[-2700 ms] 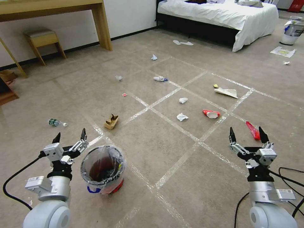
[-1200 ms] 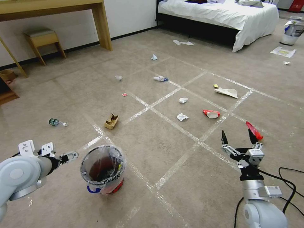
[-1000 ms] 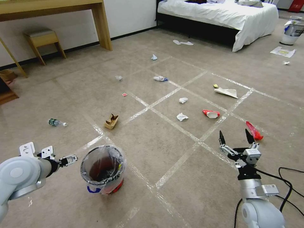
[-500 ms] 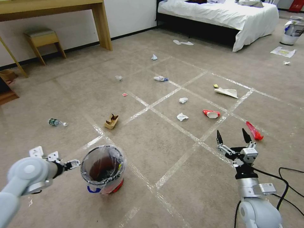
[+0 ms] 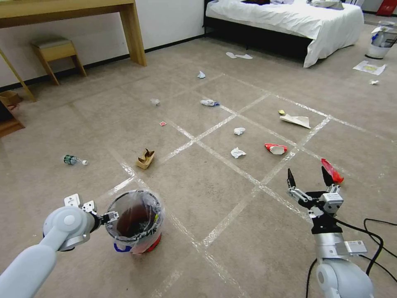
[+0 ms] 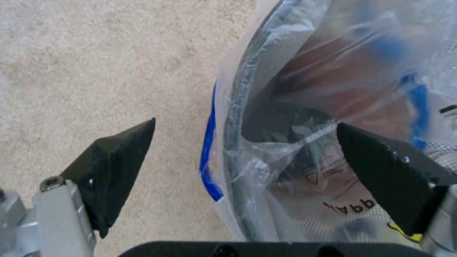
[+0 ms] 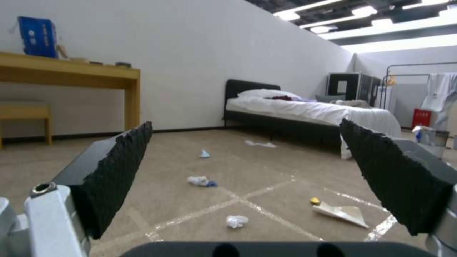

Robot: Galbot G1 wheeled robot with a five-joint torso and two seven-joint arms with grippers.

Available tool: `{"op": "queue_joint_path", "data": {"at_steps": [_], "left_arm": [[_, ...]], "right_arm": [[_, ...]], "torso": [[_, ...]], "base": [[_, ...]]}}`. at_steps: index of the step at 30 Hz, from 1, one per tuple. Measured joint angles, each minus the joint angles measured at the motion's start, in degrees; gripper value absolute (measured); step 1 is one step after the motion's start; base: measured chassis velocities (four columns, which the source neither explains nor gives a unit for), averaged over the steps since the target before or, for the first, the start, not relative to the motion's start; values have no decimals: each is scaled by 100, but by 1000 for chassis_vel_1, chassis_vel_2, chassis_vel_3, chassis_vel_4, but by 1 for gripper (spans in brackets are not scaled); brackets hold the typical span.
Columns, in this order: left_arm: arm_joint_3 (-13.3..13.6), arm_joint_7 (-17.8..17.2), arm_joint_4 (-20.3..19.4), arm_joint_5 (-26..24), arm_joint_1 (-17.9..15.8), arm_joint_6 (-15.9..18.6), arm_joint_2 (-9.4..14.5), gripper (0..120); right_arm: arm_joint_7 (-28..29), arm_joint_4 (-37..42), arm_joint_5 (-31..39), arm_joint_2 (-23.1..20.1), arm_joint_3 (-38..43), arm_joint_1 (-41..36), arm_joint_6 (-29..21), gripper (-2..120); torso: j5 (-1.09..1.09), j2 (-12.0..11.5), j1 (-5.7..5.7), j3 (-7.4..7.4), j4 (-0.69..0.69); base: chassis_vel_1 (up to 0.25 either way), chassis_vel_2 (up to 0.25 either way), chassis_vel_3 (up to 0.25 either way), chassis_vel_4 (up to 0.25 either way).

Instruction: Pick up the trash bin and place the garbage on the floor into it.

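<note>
1. The floor [image 5: 215, 194], a beige carpet crossed by shiny tape lines, ran wide and littered ahead of the robot, with the bed [image 5: 285, 16] and the wooden desk [image 5: 66, 16] well back at its far edges.
2. The trash bin [image 5: 134, 221] stood upright near the robot's left, its clear liner [image 6: 305, 71] crinkled over the rim.
3. The left gripper [image 6: 245, 157] was at the bin's near-left rim with fingers spread wide, one outside over carpet, the other over the lined inside, so the rim lay between them.
4. The right gripper [image 5: 308, 181] hovered above the carpet with fingers likewise spread, holding nothing, a red wrapper [image 5: 332, 171] just beyond it.
5. The garbage lay scattered well apart: torn cardboard [image 5: 145, 159], a small bottle [image 5: 74, 160], crumpled tissues [image 5: 237, 152].
6. To grip well, I judged the fingers should sink deeper astride the rim before closing, catching wall rather than loose liner alone.
7. Room to lift looked ample; nothing crowded the bin.
</note>
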Motion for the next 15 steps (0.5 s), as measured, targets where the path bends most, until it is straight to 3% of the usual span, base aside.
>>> {"op": "queue_joint_path", "data": {"at_steps": [15], "left_arm": [[585,-197,952,-117,-644,17,-349,100]], "right_arm": [[-16,50,-30,50,0,-40,33,100]], "torso": [[-2,0,0,0,-1]], "base": [[0,0,0,0]]}}
